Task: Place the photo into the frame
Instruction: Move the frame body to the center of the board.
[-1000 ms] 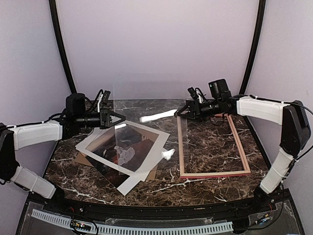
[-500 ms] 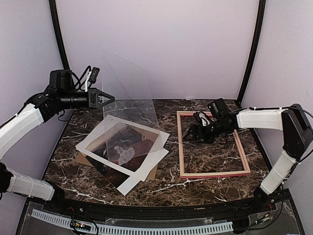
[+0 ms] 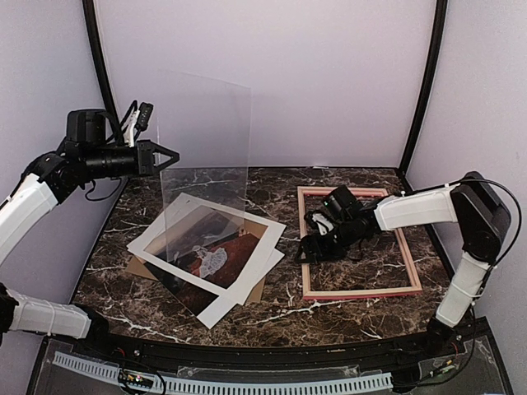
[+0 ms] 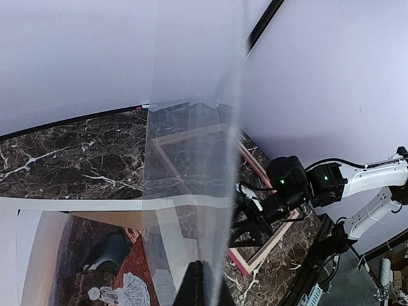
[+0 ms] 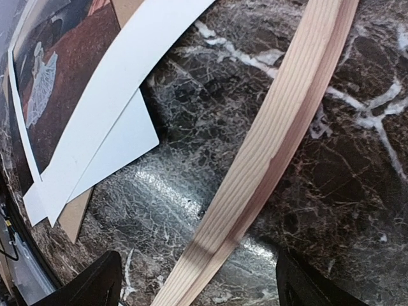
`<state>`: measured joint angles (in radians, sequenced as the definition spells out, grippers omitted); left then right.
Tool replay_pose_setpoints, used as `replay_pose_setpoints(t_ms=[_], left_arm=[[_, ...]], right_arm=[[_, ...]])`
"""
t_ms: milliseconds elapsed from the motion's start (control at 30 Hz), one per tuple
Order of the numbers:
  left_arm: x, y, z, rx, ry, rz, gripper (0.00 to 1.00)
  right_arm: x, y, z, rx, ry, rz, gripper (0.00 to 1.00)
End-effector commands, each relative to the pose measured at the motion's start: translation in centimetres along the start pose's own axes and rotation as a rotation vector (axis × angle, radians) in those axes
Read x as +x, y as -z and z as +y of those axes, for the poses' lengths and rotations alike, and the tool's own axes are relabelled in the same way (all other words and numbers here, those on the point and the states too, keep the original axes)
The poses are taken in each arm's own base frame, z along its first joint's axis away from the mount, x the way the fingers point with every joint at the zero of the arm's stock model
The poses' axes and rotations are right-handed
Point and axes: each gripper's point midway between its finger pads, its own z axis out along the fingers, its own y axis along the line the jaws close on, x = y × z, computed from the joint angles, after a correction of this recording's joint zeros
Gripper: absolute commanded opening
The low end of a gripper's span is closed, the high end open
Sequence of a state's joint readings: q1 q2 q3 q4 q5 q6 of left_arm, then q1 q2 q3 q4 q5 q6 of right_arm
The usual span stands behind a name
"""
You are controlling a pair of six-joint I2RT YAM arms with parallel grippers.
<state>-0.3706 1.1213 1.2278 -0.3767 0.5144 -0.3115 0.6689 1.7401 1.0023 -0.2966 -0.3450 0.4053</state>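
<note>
My left gripper [image 3: 167, 155] is raised at the far left, shut on the edge of a clear transparent sheet [image 3: 206, 136] that stands upright above the table. In the left wrist view the sheet [image 4: 191, 159] runs edge-on out of the shut fingers [image 4: 199, 288]. The photo [image 3: 221, 244], dark reddish with a white-dressed figure, lies under a white mat border [image 3: 259, 226] at centre left. It also shows in the left wrist view [image 4: 102, 268] and the right wrist view [image 5: 60, 70]. The pink frame [image 3: 362, 291] lies flat on the right. My right gripper [image 3: 306, 249] is open, low over its left rail [image 5: 274, 140], jaws either side of it.
A brown cardboard board [image 3: 136, 265] lies under the photo and mat; its corner shows in the right wrist view [image 5: 73, 220]. The table is dark marble [image 3: 272, 317]. Curved black posts and pale walls enclose the back and sides.
My left arm has lifted the clear sheet higher and turned it upright, drawing back left. My right gripper has opened wider, dropped and moved left to the frame's left rail.
</note>
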Motion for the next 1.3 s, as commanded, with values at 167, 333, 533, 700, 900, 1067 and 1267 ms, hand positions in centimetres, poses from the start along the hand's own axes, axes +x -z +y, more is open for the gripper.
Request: replay_pose_setpoints(t_ms=[167,333,533,700,900,1067,1267], left_arm=[[-2.1,1.3,-0.2,-0.051,-0.070,-0.074,0.00],[-2.4,1.6,0.1,-0.075,-0.089,-0.090,0.00],[-2.6,1.6,-0.2,-0.063,-0.083,-0.094,0.00],[-2.5,1.7,-0.4,-0.051,-0.078,-0.092,0.00],[-2.3,1.8,-0.5,-0.046,-0.068,-0.088,0.00],[-2.0,1.6,-0.4,-0.042,-0.059,-0.082,0.00],[-1.7,1.3,-0.2,-0.042,-0.049,-0.073,0.00]], right_arm=[[1.8,-2.4,2.4,0.011,0.025,0.013,0.81],[3.1,-3.3,4.3,0.008,0.044,0.028,0.80],[4.4,-4.1,6.2,0.023,0.080,0.040,0.76],[5.6,-5.3,6.9,0.072,0.130,0.072,0.68],[6.4,-6.0,6.6,0.153,0.197,0.110,0.54],[7.0,-6.4,6.9,0.178,0.252,0.139,0.47],[8.1,-6.6,6.9,0.201,0.297,0.180,0.40]])
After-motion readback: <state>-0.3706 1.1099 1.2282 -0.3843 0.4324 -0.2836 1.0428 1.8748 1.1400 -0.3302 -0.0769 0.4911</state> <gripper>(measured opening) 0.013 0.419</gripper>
